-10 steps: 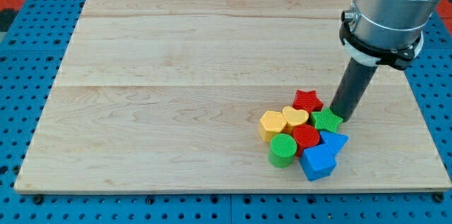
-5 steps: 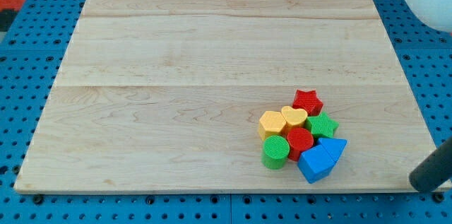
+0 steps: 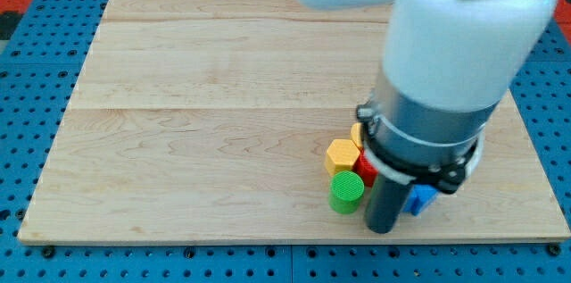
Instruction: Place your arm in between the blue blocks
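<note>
My rod comes down over the block cluster at the view's lower right, and my tip point(image 3: 382, 228) rests near the board's bottom edge, just right of the green cylinder point(image 3: 347, 192). Only a small piece of one blue block point(image 3: 422, 199) shows, just right of the rod. The other blue block is hidden behind the arm, so I cannot tell whether my tip stands between the two. A yellow hexagon point(image 3: 342, 154) and a bit of a red block point(image 3: 366, 169) show at the rod's left.
The wooden board point(image 3: 223, 95) lies on a blue pegboard point(image 3: 27, 95). The arm's large white and grey body point(image 3: 437, 87) covers the right part of the cluster, hiding the red star, the green star and most of the yellow heart.
The arm swung from the cluster's right side out past the view's right edge, then came back in over the cluster. It now hides most of the blocks. The green cylinder and yellow hexagon look unmoved.
</note>
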